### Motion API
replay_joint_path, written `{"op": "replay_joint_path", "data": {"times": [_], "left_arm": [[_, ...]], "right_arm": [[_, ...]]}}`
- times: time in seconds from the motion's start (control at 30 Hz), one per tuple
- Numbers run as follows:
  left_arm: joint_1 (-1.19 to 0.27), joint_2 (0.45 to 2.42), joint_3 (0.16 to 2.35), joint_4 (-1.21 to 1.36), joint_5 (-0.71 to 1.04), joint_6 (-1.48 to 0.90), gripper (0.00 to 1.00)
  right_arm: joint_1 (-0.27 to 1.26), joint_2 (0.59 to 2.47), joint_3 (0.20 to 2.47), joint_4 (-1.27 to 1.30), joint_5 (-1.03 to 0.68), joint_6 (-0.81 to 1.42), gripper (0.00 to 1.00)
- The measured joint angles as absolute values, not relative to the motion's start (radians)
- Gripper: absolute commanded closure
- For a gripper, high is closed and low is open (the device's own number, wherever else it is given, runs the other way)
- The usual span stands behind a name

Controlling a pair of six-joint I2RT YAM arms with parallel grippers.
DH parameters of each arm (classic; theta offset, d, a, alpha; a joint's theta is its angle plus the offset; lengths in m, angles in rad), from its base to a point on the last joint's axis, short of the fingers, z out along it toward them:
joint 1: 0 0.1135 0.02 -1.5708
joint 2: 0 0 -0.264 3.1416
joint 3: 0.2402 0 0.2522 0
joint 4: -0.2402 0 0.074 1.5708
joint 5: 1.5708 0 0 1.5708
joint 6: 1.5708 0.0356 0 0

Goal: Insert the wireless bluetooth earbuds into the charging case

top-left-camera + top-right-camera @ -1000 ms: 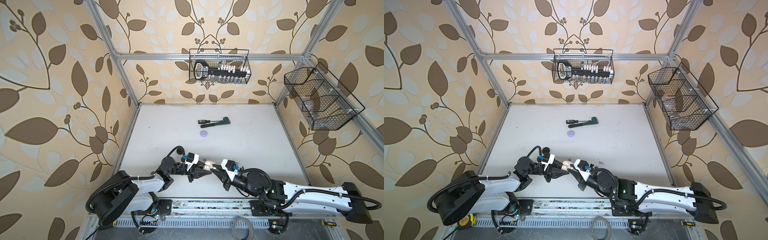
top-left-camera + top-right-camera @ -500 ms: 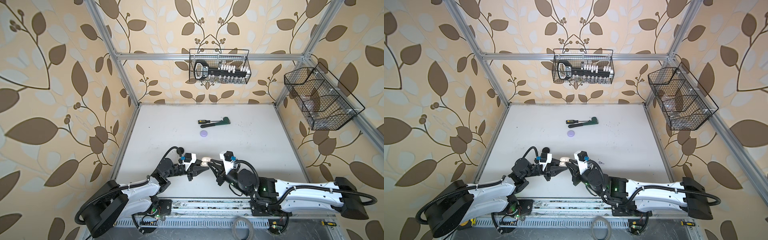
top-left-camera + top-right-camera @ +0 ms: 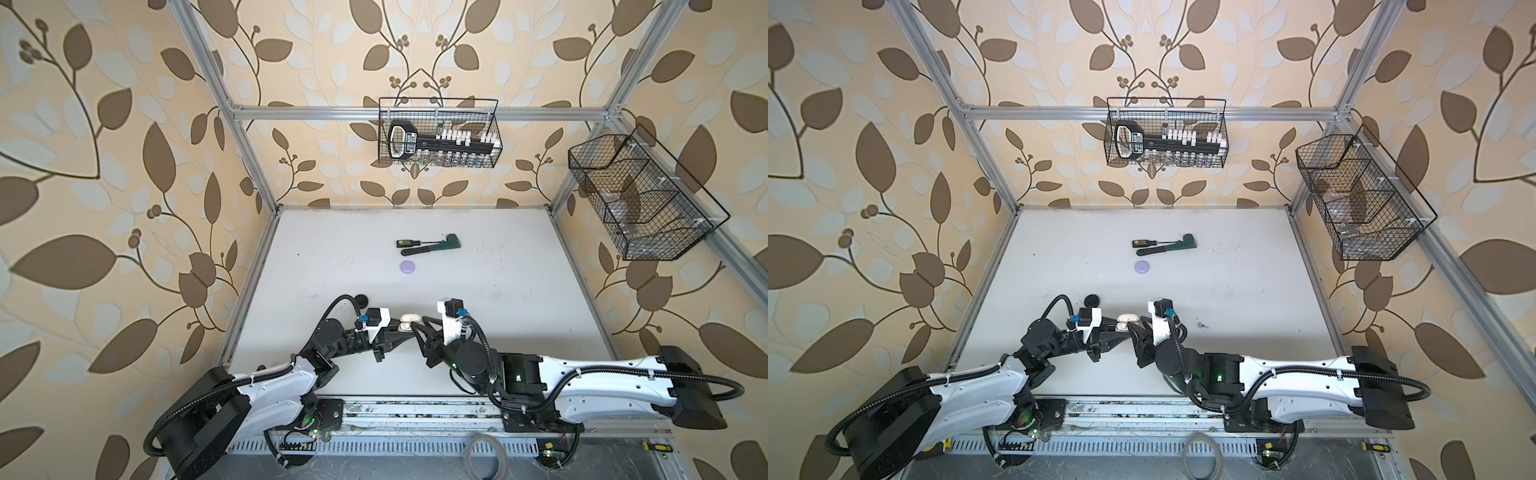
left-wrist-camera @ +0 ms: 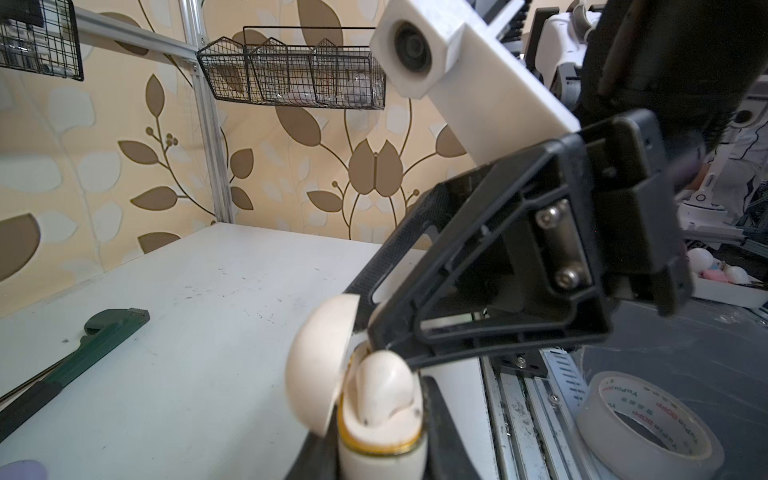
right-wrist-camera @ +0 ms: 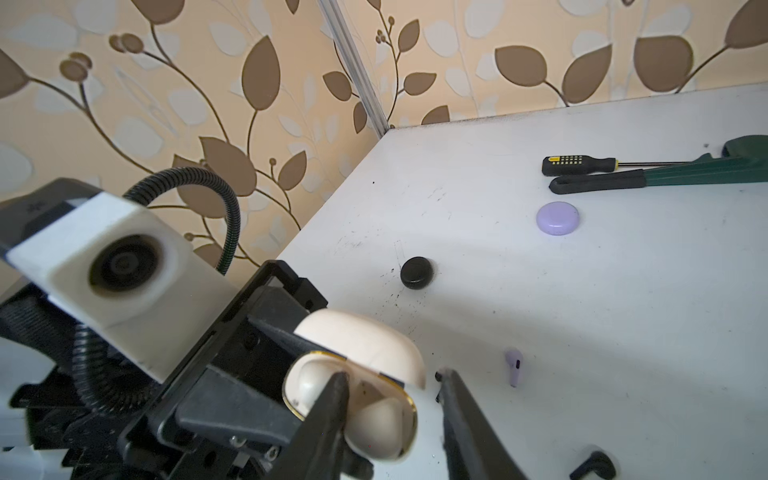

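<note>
My left gripper (image 4: 380, 457) is shut on a cream charging case (image 4: 380, 440) held upright, its lid (image 4: 320, 361) swung open. A white earbud (image 4: 384, 384) sits in the case; the right wrist view shows two white earbuds (image 5: 382, 424) seated inside. My right gripper (image 5: 392, 376) is open right at the case (image 5: 374, 411), one finger over its mouth and the other beside the lid. Both grippers meet at the case (image 3: 409, 322) near the table's front middle in both top views. A lavender earbud (image 5: 514, 365) and a black earbud (image 5: 594, 465) lie loose on the table.
A shut black case (image 3: 363, 300) lies behind my left wrist and a shut lavender case (image 3: 407, 267) farther back. Beyond it lie a screwdriver and a green wrench (image 3: 428, 245). Wire baskets (image 3: 438, 133) hang on the walls. A tape roll (image 4: 648, 419) lies below the front rail.
My right gripper's jaws have opened at the case's mouth, and its wrist has turned beside the case. My left gripper keeps its hold on the case.
</note>
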State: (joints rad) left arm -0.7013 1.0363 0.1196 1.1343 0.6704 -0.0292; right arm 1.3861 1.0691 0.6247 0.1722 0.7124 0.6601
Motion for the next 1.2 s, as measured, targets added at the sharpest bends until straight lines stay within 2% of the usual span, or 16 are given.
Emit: {"op": "replay_joint_path", "data": {"times": [0.3, 0.57, 0.67, 0.97, 1.07, 1.2], "left_arm": [[-0.715, 1.036, 0.120, 1.141, 0.690, -0.026, 1.00], [-0.715, 1.036, 0.120, 1.141, 0.699, -0.026, 1.00], [-0.715, 1.036, 0.120, 1.140, 0.699, -0.026, 1.00], [-0.715, 1.033, 0.120, 1.130, 0.699, -0.025, 1.00], [-0.715, 1.033, 0.120, 1.125, 0.698, -0.025, 1.00], [-0.714, 1.033, 0.120, 1.115, 0.699, -0.024, 1.00]], "right_arm": [[1.407, 0.952, 0.646, 0.100, 0.688, 0.653, 0.55], [1.407, 0.877, 0.647, 0.047, 0.681, 0.651, 0.65], [1.407, 0.886, 0.647, 0.039, 0.681, 0.662, 0.71], [1.408, 0.952, 0.625, 0.051, 0.668, 0.687, 0.77], [1.411, 0.965, 0.625, 0.067, 0.661, 0.690, 0.84], [1.412, 0.981, 0.625, 0.089, 0.662, 0.695, 0.87]]}}
